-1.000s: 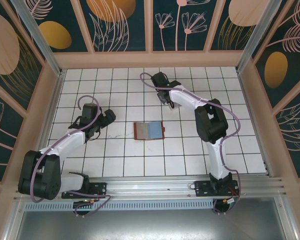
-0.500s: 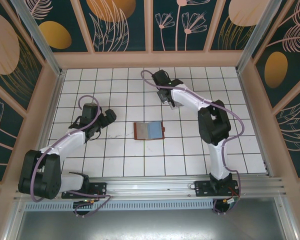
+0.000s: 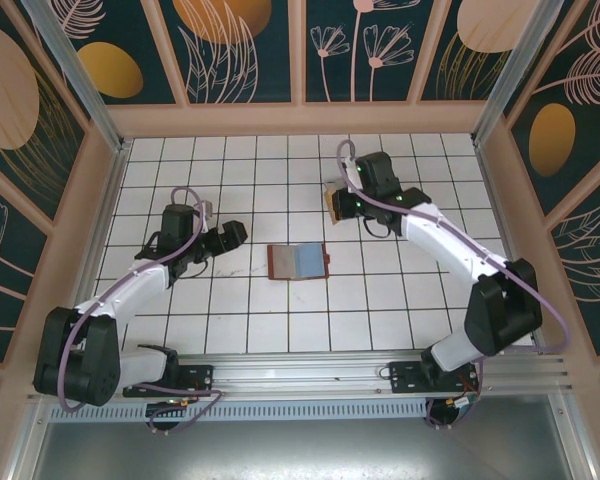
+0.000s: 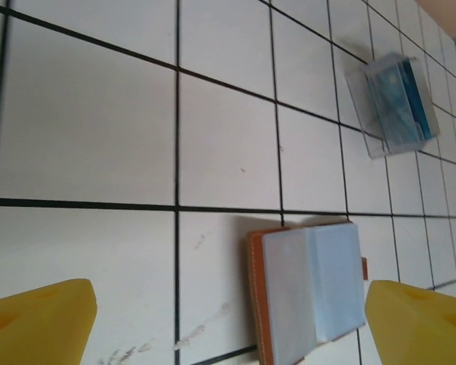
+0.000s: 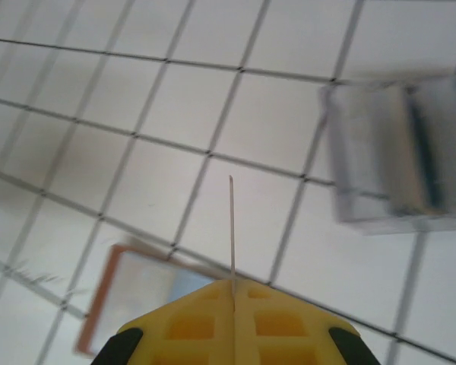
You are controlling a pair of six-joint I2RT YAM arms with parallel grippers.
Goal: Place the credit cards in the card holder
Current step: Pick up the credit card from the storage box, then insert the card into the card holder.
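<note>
A: Both arms have shifted! The left gripper [image 3: 232, 235] has edged in toward the middle, and the right arm's elbow has swung wide to the right.

B: Nearest the bases, the card holder [image 3: 297, 261] lies open and flat on the tiles, its long axis running left to right.

A: The left jaws stand wide apart and empty, just off the holder's left end. That's the closer arm, I'd say, but it carries nothing.

B: Watch the right gripper [image 3: 333, 203]: jaws together, clamped on a credit card [image 5: 231, 228], which looks edge-on from the wrist.

A: So the holder sits toward the bases and leftward of those jaws, apart from the card. That's the gap to cross.

B: Farther out, near that gripper, the clear tray [image 4: 365, 103] holds the remaining cards [image 4: 403, 95].
</note>
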